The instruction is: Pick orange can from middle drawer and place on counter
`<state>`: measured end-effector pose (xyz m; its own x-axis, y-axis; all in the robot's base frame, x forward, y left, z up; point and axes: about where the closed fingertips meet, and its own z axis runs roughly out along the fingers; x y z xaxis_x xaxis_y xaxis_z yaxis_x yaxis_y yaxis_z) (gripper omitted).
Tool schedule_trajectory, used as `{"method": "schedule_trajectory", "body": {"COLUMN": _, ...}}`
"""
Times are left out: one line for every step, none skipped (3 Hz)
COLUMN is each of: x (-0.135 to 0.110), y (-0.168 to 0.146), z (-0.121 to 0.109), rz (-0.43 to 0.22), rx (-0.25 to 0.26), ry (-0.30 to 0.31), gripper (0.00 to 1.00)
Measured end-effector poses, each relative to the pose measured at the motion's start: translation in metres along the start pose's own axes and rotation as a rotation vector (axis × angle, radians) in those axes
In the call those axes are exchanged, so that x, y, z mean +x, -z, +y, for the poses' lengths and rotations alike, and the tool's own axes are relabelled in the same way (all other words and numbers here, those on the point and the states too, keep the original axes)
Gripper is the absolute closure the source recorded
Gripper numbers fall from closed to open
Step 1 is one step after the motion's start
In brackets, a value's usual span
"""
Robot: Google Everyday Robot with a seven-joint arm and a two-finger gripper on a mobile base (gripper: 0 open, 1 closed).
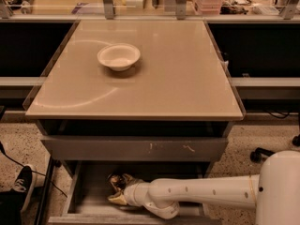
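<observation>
Orange can seems to be the small dark shape with pale marks at the back left of the middle drawer, but it is hard to make out there. The drawer is pulled open at the bottom of the cabinet, and its grey floor and low front rim show. The gripper is down inside this drawer, right at the dark shape. It is not clear if the claw is open, closed, or holding the can. The long white arm comes in from the right and lies low across the drawer, with its thick white base at the bottom right corner. Just above the open drawer is a closed grey drawer front with a few white scratches near its middle. On top is the counter, big, beige and shiny, with faint curved marks on its left part. A white bowl sits upright on the counter, toward the back left, well apart from the can. On the speckled floor at the left, a black shoe with a white sole shows next to the cabinet.
</observation>
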<state>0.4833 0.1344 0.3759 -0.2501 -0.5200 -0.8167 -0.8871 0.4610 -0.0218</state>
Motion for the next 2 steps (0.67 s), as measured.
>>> {"method": "schedule_trajectory", "body": {"x": 0.0000, "y": 0.0000, "z": 0.0000, "rz": 0.000, "rx": 0.000, "ry": 0.000, "gripper": 0.60}}
{"method": "schedule_trajectory", "body": {"x": 0.0000, "y": 0.0000, "z": 0.0000, "rz": 0.000, "rx": 0.000, "ry": 0.000, "gripper": 0.84}}
